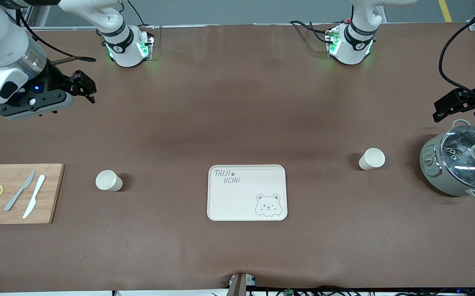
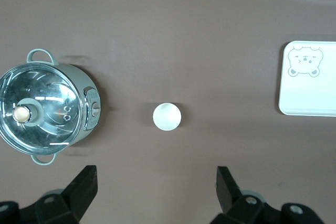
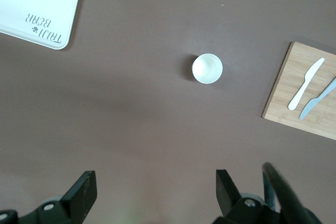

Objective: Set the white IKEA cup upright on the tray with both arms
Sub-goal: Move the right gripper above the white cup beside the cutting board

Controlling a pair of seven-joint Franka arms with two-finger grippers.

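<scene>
Left arm: large white jointed robot arm; its black two-finger left gripper (image 1: 457,107) is held in the air, fingers (image 2: 84,184) spread wide, nothing held. Right arm: matching white jointed arm; its black two-finger right gripper (image 1: 85,87) is likewise raised, fingers (image 3: 84,190) parted, empty.

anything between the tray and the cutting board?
One white cup, upright on the brown mat between the tray and the cutting board. Front view shows it.
</scene>
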